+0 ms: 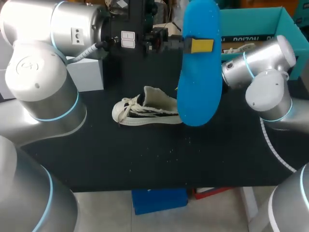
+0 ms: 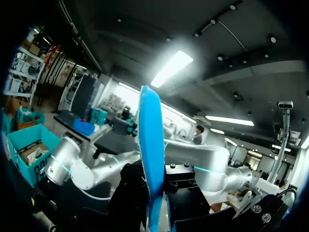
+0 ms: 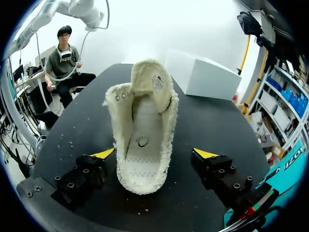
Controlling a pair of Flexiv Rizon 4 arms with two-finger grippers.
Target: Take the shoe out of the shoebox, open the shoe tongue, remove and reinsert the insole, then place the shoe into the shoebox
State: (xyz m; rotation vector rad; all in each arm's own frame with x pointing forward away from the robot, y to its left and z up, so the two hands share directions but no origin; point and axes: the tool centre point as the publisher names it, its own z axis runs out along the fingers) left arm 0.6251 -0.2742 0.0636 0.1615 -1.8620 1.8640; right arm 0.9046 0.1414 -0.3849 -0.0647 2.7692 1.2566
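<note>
Left wrist view shows the left hand (image 2: 153,193) clamped on the blue insole (image 2: 150,145), which stands edge-on between its fingers; in the head view the insole hangs raised above the black worktop (image 1: 145,154), over the heel end of the cream high-top shoe (image 1: 145,108). In the right wrist view the right hand (image 3: 154,153) is spread wide, its yellow tips either side of the shoe's heel end and clear of it, the opening gaping toward it. A white box (image 3: 207,75) sits beyond the shoe, the teal shoebox (image 1: 251,24) behind the right arm
</note>
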